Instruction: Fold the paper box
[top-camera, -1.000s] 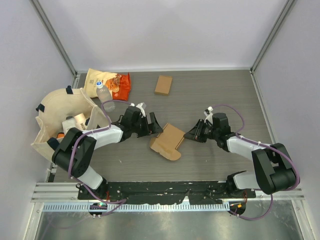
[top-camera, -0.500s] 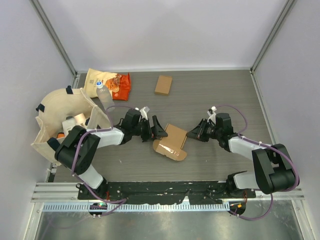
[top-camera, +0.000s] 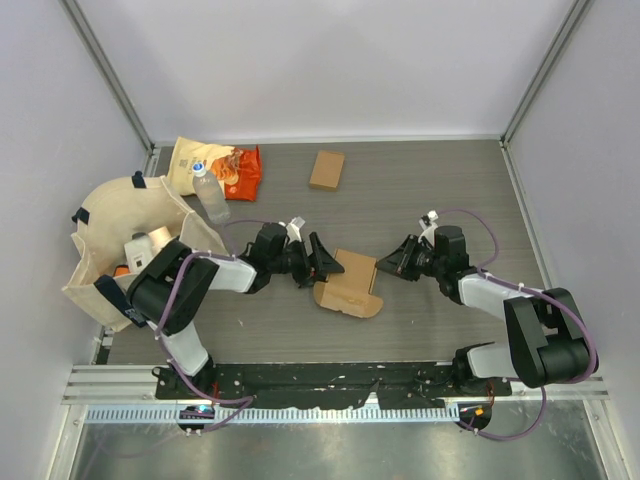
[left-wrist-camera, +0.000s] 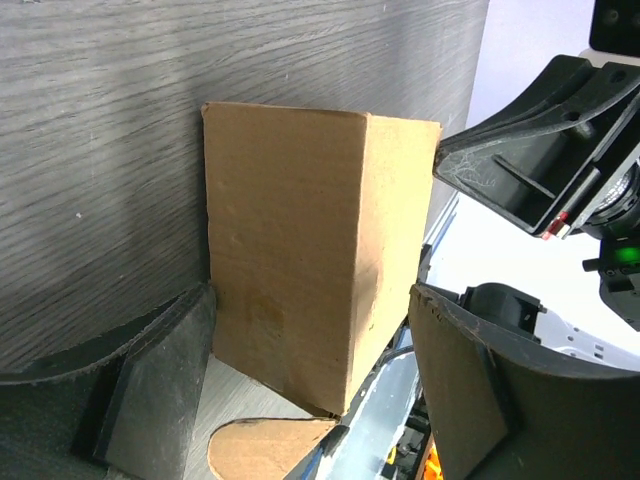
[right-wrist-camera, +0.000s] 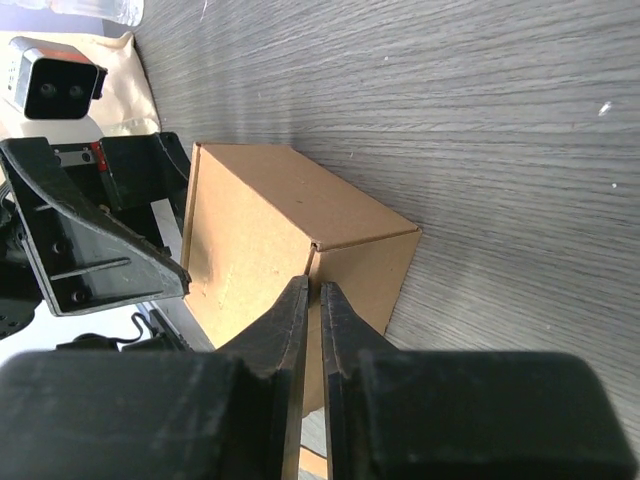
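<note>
Matt brown cardboard, smooth and lightly creased, on the paper box (top-camera: 348, 283). Beneath the box, grey wood-grain tabletop (top-camera: 440, 200), matt and finely streaked. Matt black plastic, dusty and scuffed, on the left gripper (top-camera: 322, 262) and right gripper (top-camera: 386, 266) either side of the box. Far left of the box, soft cream cloth bag (top-camera: 110, 220). Up-left of the box, glossy crinkled snack packets (top-camera: 215, 160) and a clear plastic bottle (top-camera: 210, 195).
</note>
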